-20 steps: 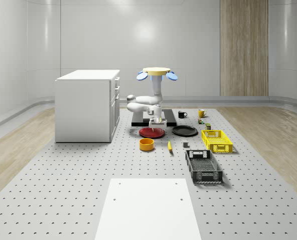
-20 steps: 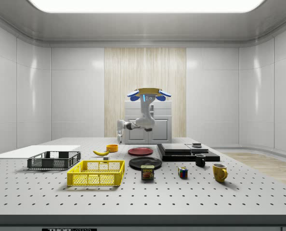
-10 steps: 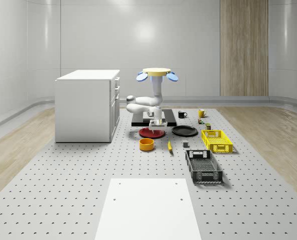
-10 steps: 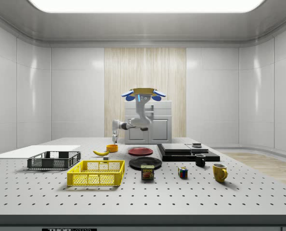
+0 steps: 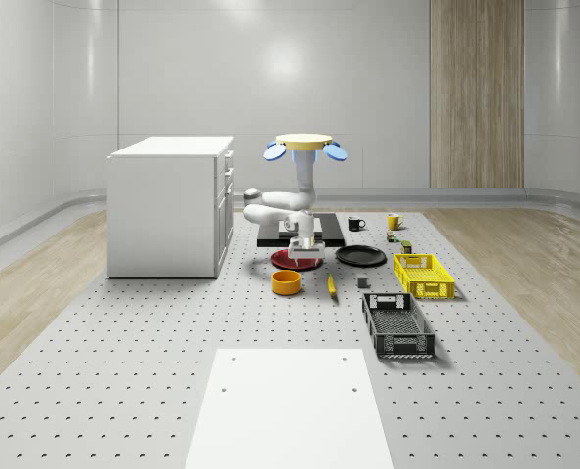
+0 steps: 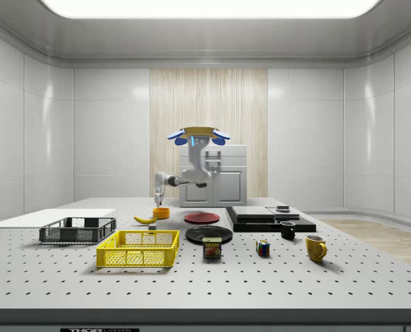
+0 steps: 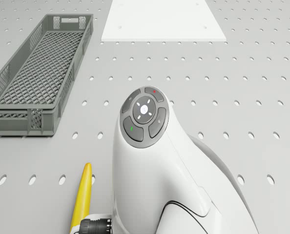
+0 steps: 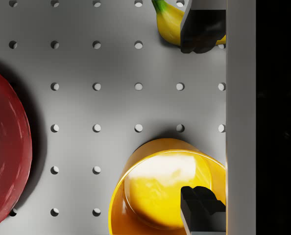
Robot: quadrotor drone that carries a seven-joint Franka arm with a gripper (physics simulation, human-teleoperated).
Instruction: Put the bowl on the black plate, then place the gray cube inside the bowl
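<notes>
Above the gray perforated tabletop [image 5: 124, 332], between the orange bowl and the yellow banana [image 8: 167, 22], I am hovering with my arm reaching down. My fingers [image 8: 199, 208] are standing wide apart, gripping nothing; one is hanging over the shallow orange bowl [image 8: 165, 188], the other over the banana. The bowl is sitting on the tabletop near the red plate, apart from the flat black plate [image 5: 360, 256].
</notes>
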